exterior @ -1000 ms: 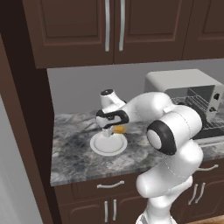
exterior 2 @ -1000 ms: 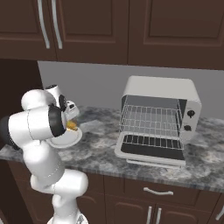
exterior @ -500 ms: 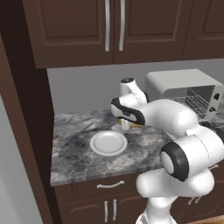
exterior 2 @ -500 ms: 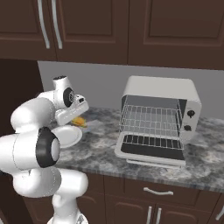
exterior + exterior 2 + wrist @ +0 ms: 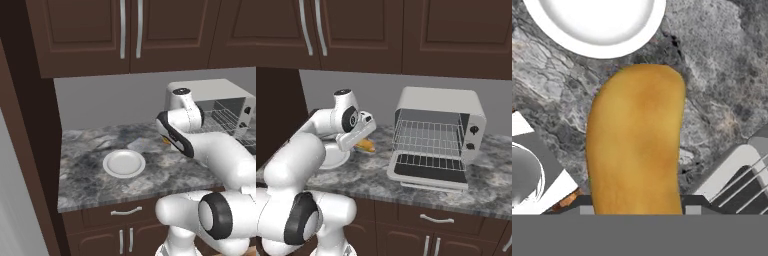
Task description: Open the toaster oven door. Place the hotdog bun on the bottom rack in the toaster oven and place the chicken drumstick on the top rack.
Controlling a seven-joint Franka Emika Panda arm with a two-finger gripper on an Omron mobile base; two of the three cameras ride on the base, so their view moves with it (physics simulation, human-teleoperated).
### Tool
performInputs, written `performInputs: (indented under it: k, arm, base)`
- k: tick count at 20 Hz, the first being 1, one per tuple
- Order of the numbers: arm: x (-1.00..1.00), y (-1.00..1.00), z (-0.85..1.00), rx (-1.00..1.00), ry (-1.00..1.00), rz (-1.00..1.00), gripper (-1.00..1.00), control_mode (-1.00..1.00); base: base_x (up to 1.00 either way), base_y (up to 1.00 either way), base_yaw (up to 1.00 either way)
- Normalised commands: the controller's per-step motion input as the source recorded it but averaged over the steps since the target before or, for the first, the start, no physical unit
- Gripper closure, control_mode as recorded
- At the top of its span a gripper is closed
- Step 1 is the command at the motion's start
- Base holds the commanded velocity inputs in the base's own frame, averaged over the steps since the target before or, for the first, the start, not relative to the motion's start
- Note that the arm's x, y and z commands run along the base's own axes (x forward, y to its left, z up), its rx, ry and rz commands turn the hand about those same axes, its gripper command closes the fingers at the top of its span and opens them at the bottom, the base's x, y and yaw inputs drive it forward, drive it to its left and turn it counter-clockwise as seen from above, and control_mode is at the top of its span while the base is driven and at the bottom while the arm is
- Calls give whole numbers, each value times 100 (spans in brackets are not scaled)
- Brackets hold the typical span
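Carried off the plate (image 5: pixel 123 163) and across the counter (image 5: pixel 90 185), the hotdog bun (image 5: pixel 636 140) now rides toward the toaster oven (image 5: pixel 438 135), where a second ago it hung just over the dish. It sits lengthwise between the fingers of the gripper (image 5: pixel 365 145), jaws held wide apart by its width. In the hand view the plate lies at 12 o'clock and the oven's lowered door (image 5: pixel 428 171) edges in at 4 o'clock.

This looks like the bun-to-bottom-rack step, door already down. Next the hand should swing toward 3 o'clock in the right base view, drop level with the lower rack (image 5: pixel 428 161) and slide in above the door. Room between the racks looks tight; bare counter lies between.
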Motion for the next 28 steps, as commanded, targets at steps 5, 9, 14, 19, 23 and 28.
performInputs:
  k: [5, 9, 14, 19, 23, 28]
  arm:
    - [-15, -99, 20, 5, -3, 7, 100, -100]
    - [-2, -85, 22, 4, -5, 13, 100, -100]
    - [0, -75, 16, 5, -5, 14, 100, -100]
    - [6, -56, 4, 9, -4, 12, 100, -100]
    - [22, -45, 0, 8, -1, 12, 100, -100]
    - [38, -18, 0, 1, 0, 11, 100, -100]
  base:
    - [0, 0, 0]
    - [0, 0, 0]
    - [0, 0, 0]
    - [0, 0, 0]
    - [0, 0, 0]
    - [0, 0, 0]
